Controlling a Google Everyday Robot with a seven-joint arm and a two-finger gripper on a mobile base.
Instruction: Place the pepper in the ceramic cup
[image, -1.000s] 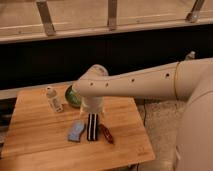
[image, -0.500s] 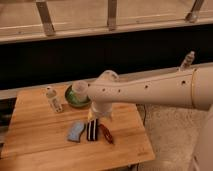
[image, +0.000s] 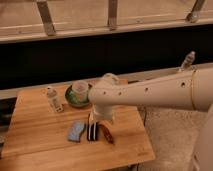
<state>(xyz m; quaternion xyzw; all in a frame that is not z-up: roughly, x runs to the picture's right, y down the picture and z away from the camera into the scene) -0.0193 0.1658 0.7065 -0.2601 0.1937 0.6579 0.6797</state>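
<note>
Table (image: 35, 145) of pale wood fills the lower left, w/ a dark wall and a railed ledge behind it.

Going L to R, we see first a bottle (image: 53, 99), small and clear, upright near the back left of the top. Just right of it sits a green plate (image: 69, 100), and the cup (image: 80, 91) stands upright on that plate, pale, mouth up. We can't see anything inside it from this angle.

Nearer the front edge, approx. mid-table, a blue cloth (image: 76, 131) lies flat. Just beside it on the right is a block (image: 93, 132) w/ dark and white stripes, lying on its long side.

Gripper (image: 101, 118) hangs over the table right behind the block and pepper, pointing down, below the bulky white wrist. We take the jaws as apart, w/ nothing between them. We can't tell if it touches the block.

Pepper (image: 107, 134) lies on the wood just right of the block, dark red, slanted w/ one end toward the front edge. It is well apart from the cup, w/ the gripper between the two.

Arm (image: 150, 92) runs from the wrist out to the right edge, thick and white, crossing above the table's right side. Far right, on the ledge, a far bottle (image: 187, 61) stands behind the arm.
</note>
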